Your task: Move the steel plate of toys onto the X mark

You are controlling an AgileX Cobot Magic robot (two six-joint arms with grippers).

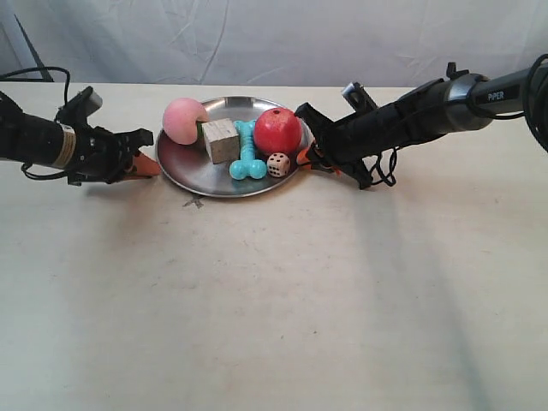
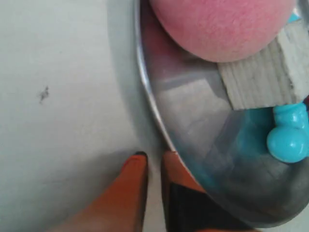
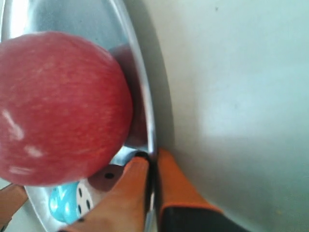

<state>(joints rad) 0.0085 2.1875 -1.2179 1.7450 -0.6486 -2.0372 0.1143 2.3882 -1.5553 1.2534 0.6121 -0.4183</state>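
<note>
The steel plate sits on the table and holds a pink ball, a wooden cube, a turquoise bone, a red apple-like ball and a white die. The X mark lies just in front of the plate's near rim, uncovered; it also shows as the X mark. My left gripper is narrowly open at the plate's rim, both fingers outside the plate, table showing in the gap. My right gripper is shut on the opposite rim, next to the red ball.
The arm at the exterior view's left and the arm at the exterior view's right reach in low from either side. A white cloth backdrop hangs behind the table. The tabletop stretches toward the front.
</note>
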